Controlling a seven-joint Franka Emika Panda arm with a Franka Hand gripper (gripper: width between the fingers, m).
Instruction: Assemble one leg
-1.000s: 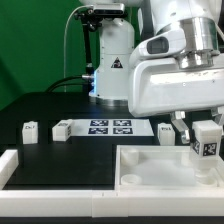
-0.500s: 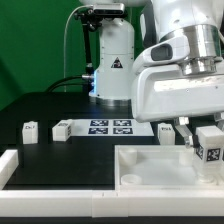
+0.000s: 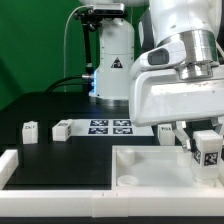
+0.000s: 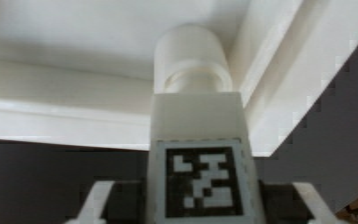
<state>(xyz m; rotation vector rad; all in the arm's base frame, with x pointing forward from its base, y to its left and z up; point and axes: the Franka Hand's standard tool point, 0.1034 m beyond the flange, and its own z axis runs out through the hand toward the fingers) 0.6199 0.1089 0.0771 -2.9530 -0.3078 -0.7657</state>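
My gripper (image 3: 207,152) is shut on a leg (image 3: 208,148), a small white block with a black-and-white tag, and holds it low over the near right corner of the large white rimmed panel (image 3: 150,165). In the wrist view the leg (image 4: 199,130) runs upright between my fingers (image 4: 105,200), its rounded end close to the panel's corner rim (image 4: 274,60). Two more legs (image 3: 31,131) (image 3: 62,129) lie on the black table at the exterior view's left. Another leg (image 3: 165,133) shows partly behind my gripper.
The marker board (image 3: 112,127) lies on the table behind the panel. A white raised rail (image 3: 20,165) runs along the front and left side. The robot's base (image 3: 112,60) stands at the back.
My gripper has moved down with the leg, bringing it closer to the panel's corner.
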